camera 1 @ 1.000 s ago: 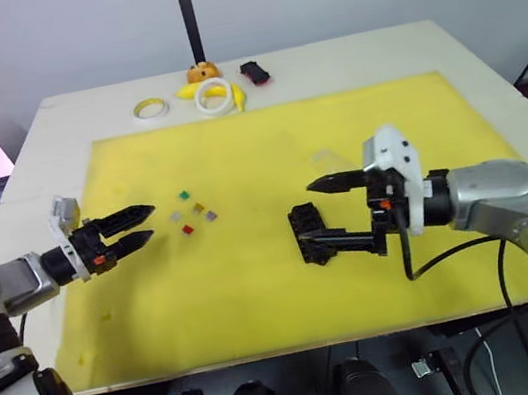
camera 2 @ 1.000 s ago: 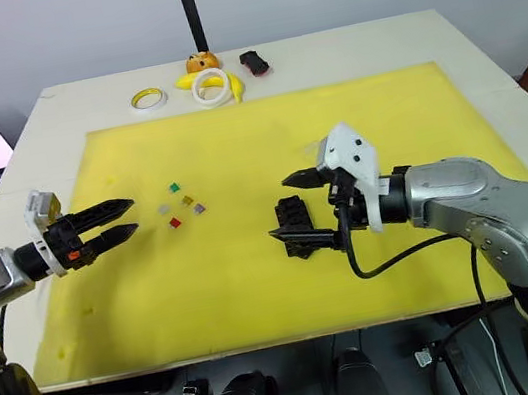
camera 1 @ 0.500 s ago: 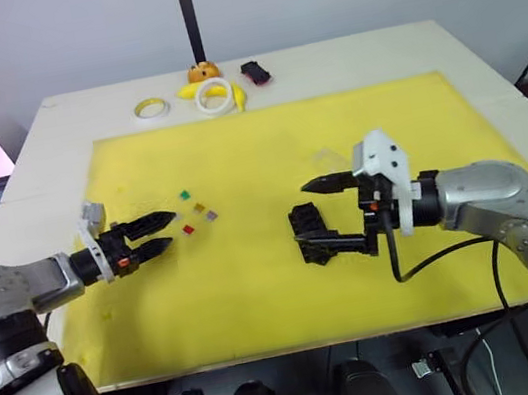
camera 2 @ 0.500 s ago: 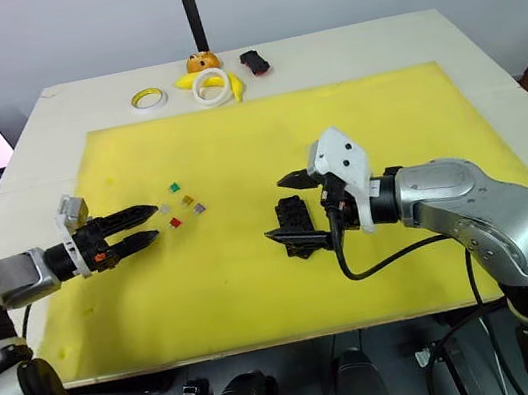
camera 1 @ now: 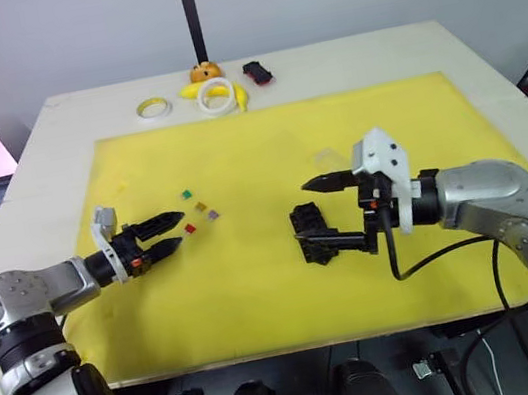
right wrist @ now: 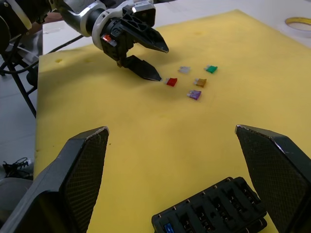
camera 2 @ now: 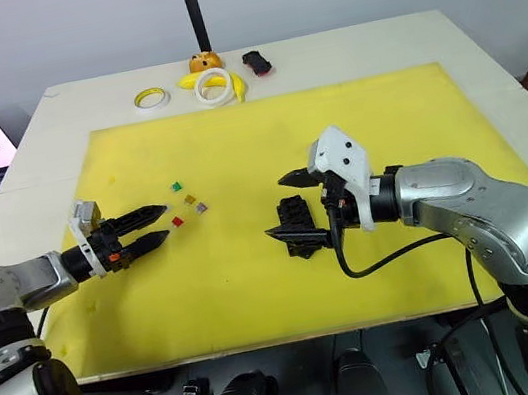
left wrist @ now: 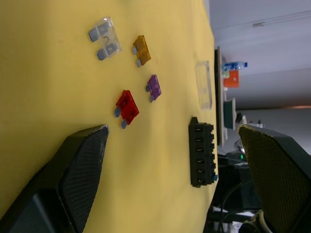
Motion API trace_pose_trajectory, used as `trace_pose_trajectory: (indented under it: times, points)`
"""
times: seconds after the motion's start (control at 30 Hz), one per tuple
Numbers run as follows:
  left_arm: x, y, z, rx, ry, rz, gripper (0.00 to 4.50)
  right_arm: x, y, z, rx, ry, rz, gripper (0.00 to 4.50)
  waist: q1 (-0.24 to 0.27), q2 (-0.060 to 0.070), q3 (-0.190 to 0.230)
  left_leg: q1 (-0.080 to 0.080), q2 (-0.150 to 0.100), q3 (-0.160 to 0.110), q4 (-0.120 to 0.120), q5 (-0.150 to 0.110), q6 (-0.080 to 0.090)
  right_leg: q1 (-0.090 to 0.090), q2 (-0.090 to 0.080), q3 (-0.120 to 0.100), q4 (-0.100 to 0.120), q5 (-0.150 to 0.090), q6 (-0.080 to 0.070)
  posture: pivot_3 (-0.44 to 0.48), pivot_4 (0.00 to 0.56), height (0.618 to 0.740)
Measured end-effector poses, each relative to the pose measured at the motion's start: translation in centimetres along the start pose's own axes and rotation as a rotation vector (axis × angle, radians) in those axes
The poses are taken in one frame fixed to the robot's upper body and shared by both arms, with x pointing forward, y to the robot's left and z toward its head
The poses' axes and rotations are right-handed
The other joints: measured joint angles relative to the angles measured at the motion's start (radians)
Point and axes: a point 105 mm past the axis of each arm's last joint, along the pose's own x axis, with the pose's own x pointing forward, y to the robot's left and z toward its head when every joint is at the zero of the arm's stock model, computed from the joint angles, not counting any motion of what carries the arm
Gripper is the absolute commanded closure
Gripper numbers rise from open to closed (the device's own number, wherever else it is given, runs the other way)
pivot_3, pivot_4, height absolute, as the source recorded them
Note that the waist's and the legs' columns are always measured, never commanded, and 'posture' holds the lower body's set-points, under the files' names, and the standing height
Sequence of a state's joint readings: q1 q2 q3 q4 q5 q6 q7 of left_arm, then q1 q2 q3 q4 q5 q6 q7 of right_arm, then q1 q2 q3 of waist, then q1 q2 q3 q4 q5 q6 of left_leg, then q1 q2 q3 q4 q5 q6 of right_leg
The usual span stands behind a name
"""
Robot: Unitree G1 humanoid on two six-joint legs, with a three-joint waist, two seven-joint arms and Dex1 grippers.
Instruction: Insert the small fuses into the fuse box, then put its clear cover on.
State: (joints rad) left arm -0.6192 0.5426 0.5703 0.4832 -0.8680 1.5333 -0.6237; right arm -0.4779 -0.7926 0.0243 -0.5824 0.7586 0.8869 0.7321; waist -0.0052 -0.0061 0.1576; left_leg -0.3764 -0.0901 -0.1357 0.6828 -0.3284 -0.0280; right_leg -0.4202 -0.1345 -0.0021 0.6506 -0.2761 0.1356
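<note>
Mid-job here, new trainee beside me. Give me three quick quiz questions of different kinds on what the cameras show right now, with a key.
1. True or false: the left claw is shut on the red fuse.
2. Multiple choice: which fuse lies nearest the left claw's tips? A) green fuse B) red fuse C) purple fuse
3. Fill in: the right claw stands open astride the ____.

Key
1. False: it is open, tips just short of the red fuse.
2. B
3. fuse box, with one finger above it and the other also held well above the yellow mat.
</note>
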Motion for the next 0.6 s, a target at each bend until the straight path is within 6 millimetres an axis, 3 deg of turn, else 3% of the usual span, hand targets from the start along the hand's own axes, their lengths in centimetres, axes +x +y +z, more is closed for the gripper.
trace_pose_trajectory:
  times: [0.6]
  points:
    - [1.9, 0.1, -0.1, -0.017, 0.015, -0.026, 0.00, 0.0, -0.2, 0.0, 0.002, 0.000, -0.021, 0.08, 0.022, 0.000, 0.000, 0.001, -0.002, -0.001, 0.001, 0.000, 0.000, 0.003, -0.001, 0.000, -0.001, 0.000, 0.000, 0.000, 0.150, 0.740]
